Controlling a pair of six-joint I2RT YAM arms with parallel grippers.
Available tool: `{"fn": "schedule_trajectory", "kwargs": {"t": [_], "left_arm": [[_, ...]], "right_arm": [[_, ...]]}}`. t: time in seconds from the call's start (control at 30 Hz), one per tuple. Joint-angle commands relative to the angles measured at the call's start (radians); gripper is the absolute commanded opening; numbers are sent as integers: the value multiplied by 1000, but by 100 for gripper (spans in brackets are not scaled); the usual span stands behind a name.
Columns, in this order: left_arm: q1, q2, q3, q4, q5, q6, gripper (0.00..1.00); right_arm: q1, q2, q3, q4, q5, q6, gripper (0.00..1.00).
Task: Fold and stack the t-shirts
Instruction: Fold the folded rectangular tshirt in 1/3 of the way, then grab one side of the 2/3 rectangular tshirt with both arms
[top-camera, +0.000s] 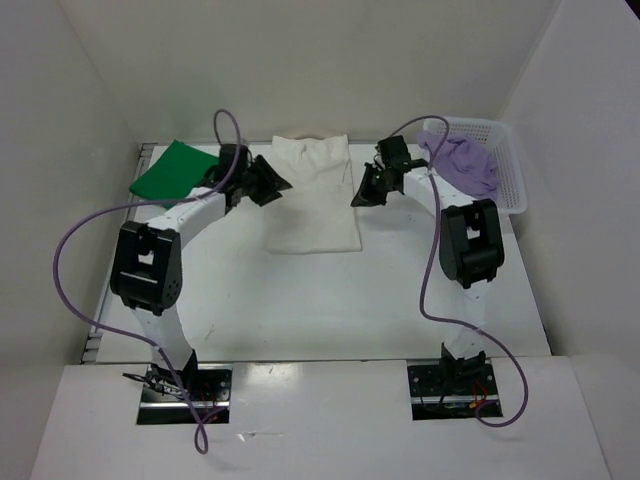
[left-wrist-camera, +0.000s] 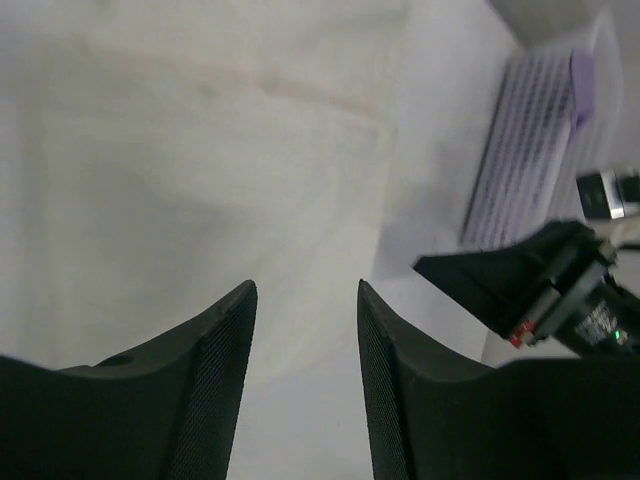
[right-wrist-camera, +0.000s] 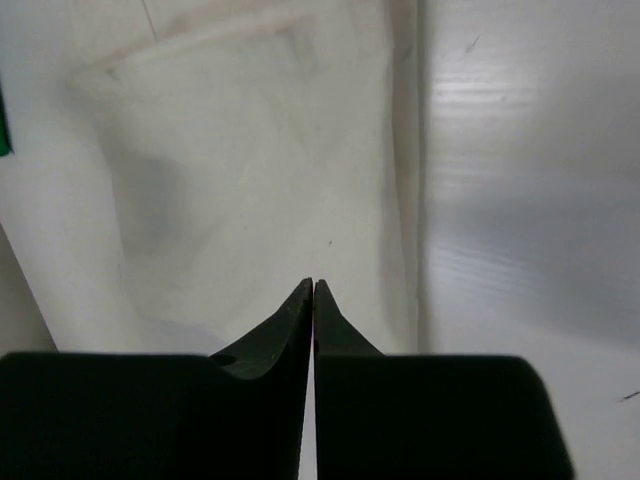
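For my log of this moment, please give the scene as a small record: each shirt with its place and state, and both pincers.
green shirt: folded flat, far left on the table
white shirt: only partly folded, far middle
purple shirt: crumpled, in the basket, far right
stack: none yet, the shirts lie apart
left pincer: open, empty, at the white shirt's left edge
right pincer: shut, nothing seen in it, at the white shirt's right edge
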Motion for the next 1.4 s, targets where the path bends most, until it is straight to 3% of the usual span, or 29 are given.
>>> {"fn": "schedule_trajectory", "kwargs": {"t": [0.0, 0.27, 0.4, 0.63, 0.73, 0.9, 0.97, 1.07, 1.13, 1.3, 1.37], "left_arm": [[-111, -22, -95, 71, 71, -22, 52], [-132, 36, -266, 69, 45, -10, 49], [-121, -11, -426, 86, 35, -41, 48], [-110, -97, -573, 77, 7, -50, 48], [-110, -175, -636, 56, -7, -50, 49], [-110, -414, -716, 2, -16, -17, 66], [-110, -513, -725, -67, -63, 6, 67], [-87, -605, -754, -102, -73, 16, 67], [-87, -628, -776, -102, -73, 7, 67], [-87, -578, -810, -56, -36, -4, 61], [-87, -568, -810, -47, -25, -4, 60]], "right_arm": [[89, -70, -131, 70, -12, -7, 4], [140, -70, -310, 145, 15, 26, 3], [140, -97, -400, 145, 50, 68, 0], [169, -205, -636, 198, 71, 109, 0], [193, -265, -731, 223, 71, 132, 0], [213, -387, -829, 223, 48, 155, 0], [213, -420, -829, 205, 35, 155, 0], [213, -490, -805, 160, 35, 155, 4], [213, -556, -783, 136, 26, 155, 12], [161, -662, -826, 122, 31, 178, 36], [124, -673, -874, 135, 31, 178, 38]]}}
